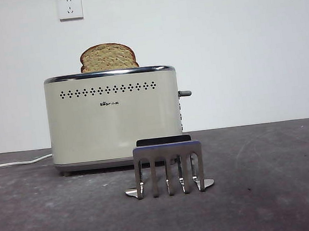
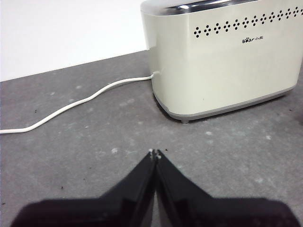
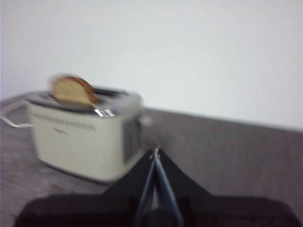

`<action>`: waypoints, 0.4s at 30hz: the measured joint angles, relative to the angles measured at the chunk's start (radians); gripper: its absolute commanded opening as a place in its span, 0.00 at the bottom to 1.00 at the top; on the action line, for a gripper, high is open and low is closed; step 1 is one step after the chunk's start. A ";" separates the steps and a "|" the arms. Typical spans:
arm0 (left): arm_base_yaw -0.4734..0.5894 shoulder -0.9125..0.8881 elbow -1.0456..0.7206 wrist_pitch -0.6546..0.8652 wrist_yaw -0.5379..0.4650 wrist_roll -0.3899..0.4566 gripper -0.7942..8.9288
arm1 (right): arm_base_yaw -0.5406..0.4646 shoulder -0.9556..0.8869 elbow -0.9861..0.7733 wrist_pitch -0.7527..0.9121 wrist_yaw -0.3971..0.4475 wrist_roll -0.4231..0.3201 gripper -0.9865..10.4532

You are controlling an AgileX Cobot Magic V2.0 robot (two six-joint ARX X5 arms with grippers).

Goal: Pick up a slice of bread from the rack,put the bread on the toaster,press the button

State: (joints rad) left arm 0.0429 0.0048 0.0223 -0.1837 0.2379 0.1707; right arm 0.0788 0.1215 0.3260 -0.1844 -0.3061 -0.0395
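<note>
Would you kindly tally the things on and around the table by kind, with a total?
Tan speckled bread slice with dark crust: 1
Cream-white boxy toaster with chrome rim: 1
Silver metal toast rack with five prongs: 1
White power cord: 1
White wall sockets: 2
Total: 6

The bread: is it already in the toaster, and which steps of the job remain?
Done: the slice of bread stands in the toaster, and the rack is empty. In hand: nothing; the left gripper and right gripper are shut, away from the toaster. Left: the button looks unpressed.
</note>
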 measured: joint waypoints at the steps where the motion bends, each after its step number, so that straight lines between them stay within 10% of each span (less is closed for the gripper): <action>1: 0.000 0.000 0.000 0.000 0.000 0.000 0.08 | 0.000 -0.015 -0.034 0.001 0.022 0.008 0.09; 12: 0.000 0.000 0.000 0.000 0.000 0.000 0.08 | 0.000 -0.114 -0.255 0.014 0.117 0.043 0.09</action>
State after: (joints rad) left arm 0.0433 0.0048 0.0223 -0.1837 0.2379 0.1707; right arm 0.0788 0.0078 0.0711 -0.1707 -0.1886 0.0036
